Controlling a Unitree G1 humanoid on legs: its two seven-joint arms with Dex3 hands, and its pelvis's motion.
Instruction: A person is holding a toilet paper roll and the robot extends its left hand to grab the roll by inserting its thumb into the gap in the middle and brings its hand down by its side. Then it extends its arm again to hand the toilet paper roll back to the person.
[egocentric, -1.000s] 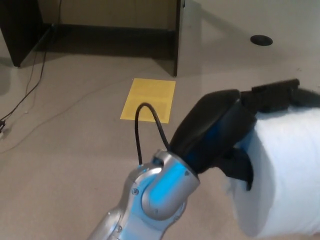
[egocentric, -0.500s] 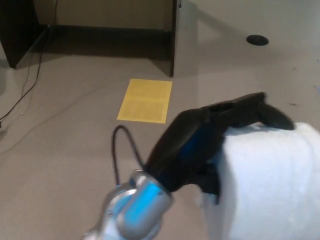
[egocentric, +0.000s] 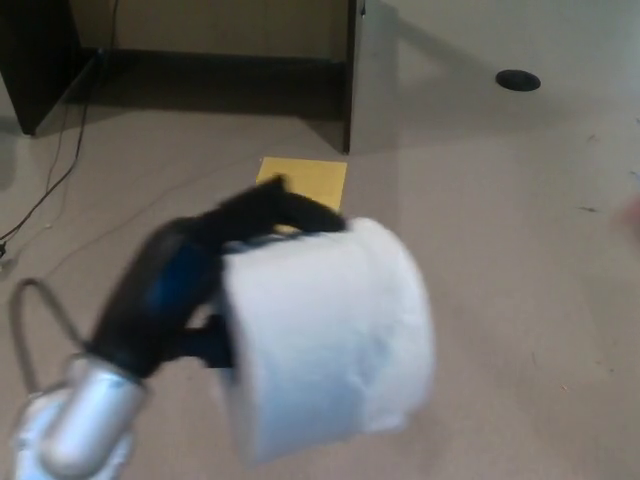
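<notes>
Toilet paper roll (egocentric: 325, 340) fills the middle of the head view, white and thick, carried in the air above the beige floor (egocentric: 500, 200) by the robot's left hand (egocentric: 185, 290). That hand is clamped on the roll: dark fingers (egocentric: 285, 205) lie over its top edge, and a lower part of the hand reaches in behind its near face, likely the thumb in the core, though the hole itself faces away and cannot be seen. A silver wrist (egocentric: 75, 425) with a looping cable (egocentric: 25, 310) comes in from the lower left.

Judging by this, the grab is done, since no person's hand touches the roll. Whether the arm is heading down to the robot's side or out again for the handover cannot be told from one blurred picture; at the least the return to the person is left.

Motion blur smears both hand and roll. A yellow sheet (egocentric: 315, 178) on the floor is half hidden behind the fingers. The right hand does not show, the person shows only as a blurred bit of hand at the right edge, and a dark cabinet (egocentric: 352, 70) stands at the back
</notes>
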